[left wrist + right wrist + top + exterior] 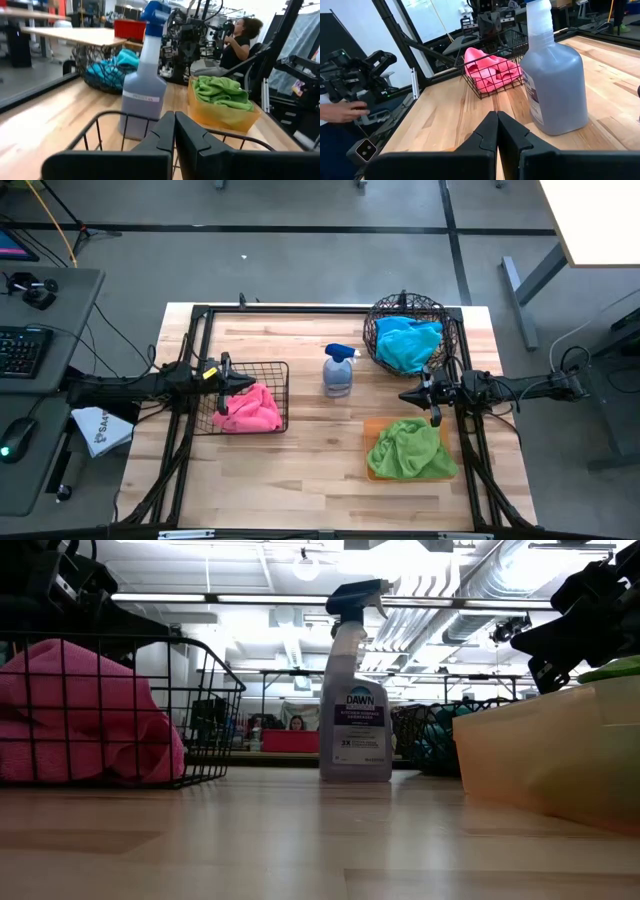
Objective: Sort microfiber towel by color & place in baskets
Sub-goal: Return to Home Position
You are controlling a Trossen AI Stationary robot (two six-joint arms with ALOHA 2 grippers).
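Note:
A pink towel [250,410] lies in the square black wire basket [282,395] at the table's left. A blue towel [408,342] fills the round woven-wire bowl [375,330] at the far right. A green towel [408,448] lies heaped on the orange tray [372,470] at the near right. My left gripper [240,386] hangs shut over the black basket's left part, above the pink towel. My right gripper [405,395] hovers shut between the bowl and the tray, pointing at the table's left. The wrist views show both pairs of fingers closed, left [174,125] and right [497,125].
A spray bottle [339,370] with a blue trigger head stands upright mid-table between the baskets. A black metal frame [300,309] runs round the table's edges. Bare wood lies along the near side. A person [240,40] sits beyond the table, and a hand [340,111] shows off its near side.

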